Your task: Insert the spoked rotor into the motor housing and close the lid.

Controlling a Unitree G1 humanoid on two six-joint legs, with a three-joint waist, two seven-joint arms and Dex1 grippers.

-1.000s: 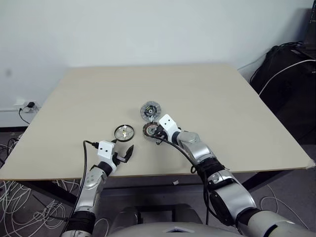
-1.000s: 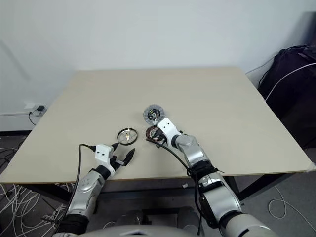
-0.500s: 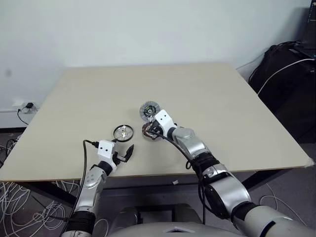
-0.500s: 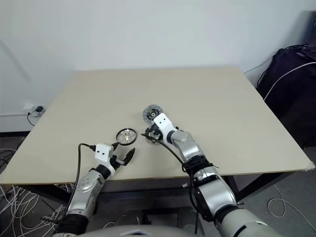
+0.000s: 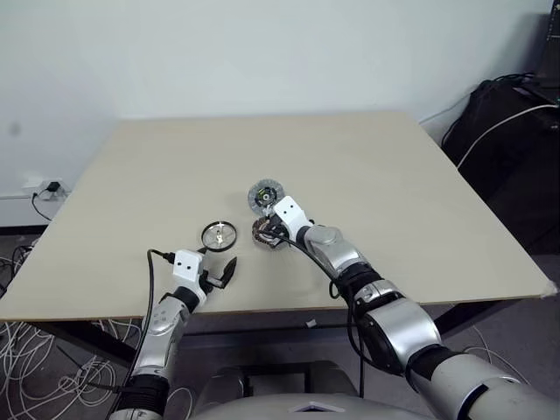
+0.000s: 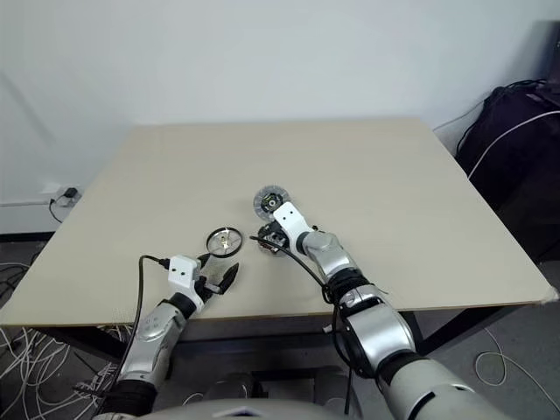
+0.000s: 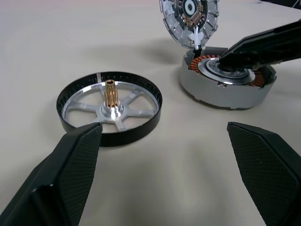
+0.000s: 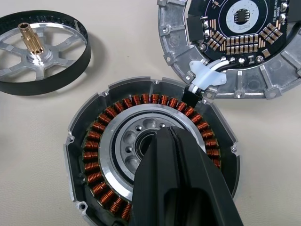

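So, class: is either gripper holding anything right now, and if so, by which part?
Nothing is held. The left gripper is open near the spoked rotor; the right gripper is shut over the motor housing centre, gripping nothing.

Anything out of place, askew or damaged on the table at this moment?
No damage shows. One oddity: the shut right gripper pokes into the motor housing centre while the spoked rotor lies apart on the table. The lid lies open, wired to the housing.
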